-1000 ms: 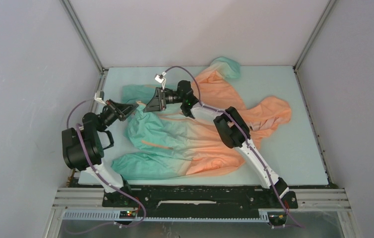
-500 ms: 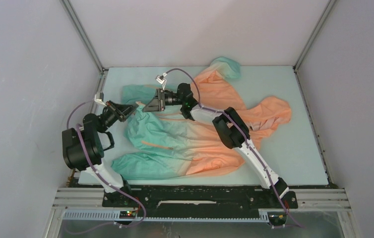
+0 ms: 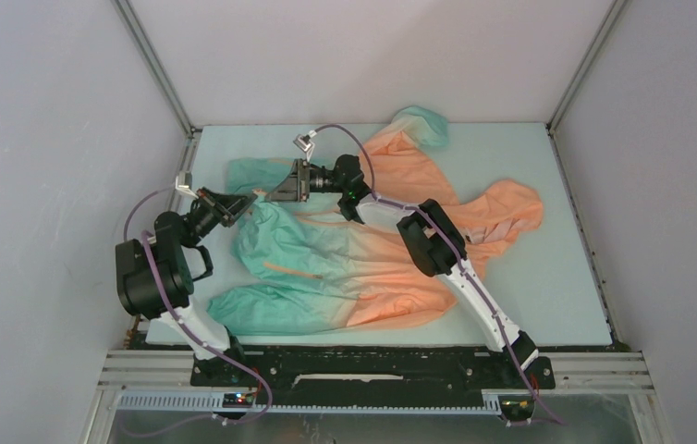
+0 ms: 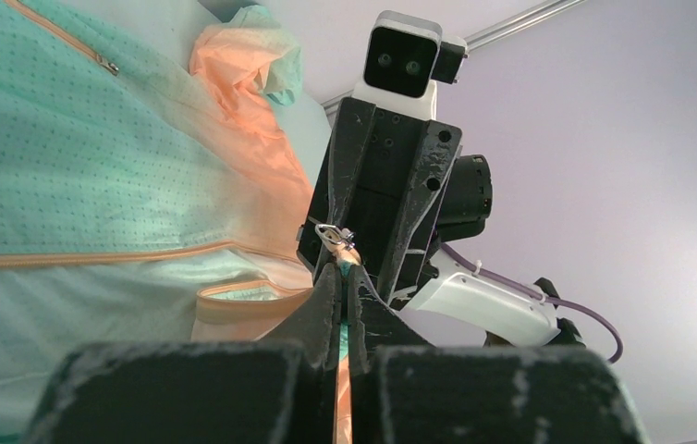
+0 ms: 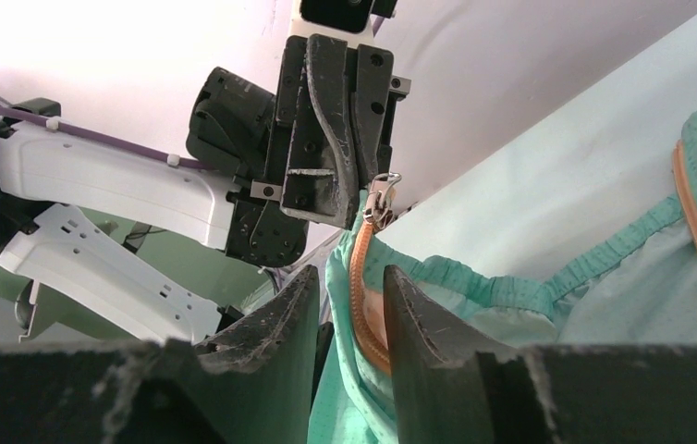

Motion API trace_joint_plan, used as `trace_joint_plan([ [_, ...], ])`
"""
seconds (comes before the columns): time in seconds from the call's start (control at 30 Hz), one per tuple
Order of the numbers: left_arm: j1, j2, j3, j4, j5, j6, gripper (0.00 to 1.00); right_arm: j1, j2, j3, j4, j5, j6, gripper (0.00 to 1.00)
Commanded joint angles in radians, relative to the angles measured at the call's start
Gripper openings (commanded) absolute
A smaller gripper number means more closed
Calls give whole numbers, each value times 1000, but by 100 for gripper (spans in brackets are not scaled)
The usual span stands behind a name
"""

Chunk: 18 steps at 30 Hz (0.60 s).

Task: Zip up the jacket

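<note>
The jacket (image 3: 372,259) lies flat on the table, teal hem to the left, orange hood (image 3: 511,208) to the right. My left gripper (image 3: 249,201) is shut on the hem end of the orange front zip, lifted off the table. In the left wrist view (image 4: 340,273) the zip tape runs between its pressed fingers, with the metal slider (image 4: 334,235) just past the tips. My right gripper (image 3: 273,193) faces it closely. In the right wrist view (image 5: 349,277) its fingers stand apart around the teal edge and orange zip tape (image 5: 360,305), below the slider (image 5: 380,208).
The pale blue table (image 3: 557,277) is boxed in by grey walls and metal frame posts (image 3: 155,69). One sleeve (image 3: 419,125) reaches to the back edge; the other sleeve (image 3: 262,310) lies along the front. The left wall is close to my left arm.
My right gripper has risen slightly and turned a little near the zip end. My left gripper keeps its hold and has barely moved.
</note>
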Motion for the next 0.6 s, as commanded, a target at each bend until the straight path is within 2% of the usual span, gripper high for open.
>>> trace_joint_plan([
  [0.0, -3, -38, -21, 35, -2, 32, 0, 9, 5, 56, 41, 25, 29, 33],
  [0.3, -6, -32, -21, 55, -3, 19, 0, 14, 22, 86, 1, 45, 23, 25],
  [0.43, -6, -38, -24, 48, -8, 23, 0, 14, 19, 91, -38, 49, 3, 0],
  [0.57, -6, -56, -26, 4, -16, 53, 0, 16, 16, 85, -60, 53, -25, 0],
])
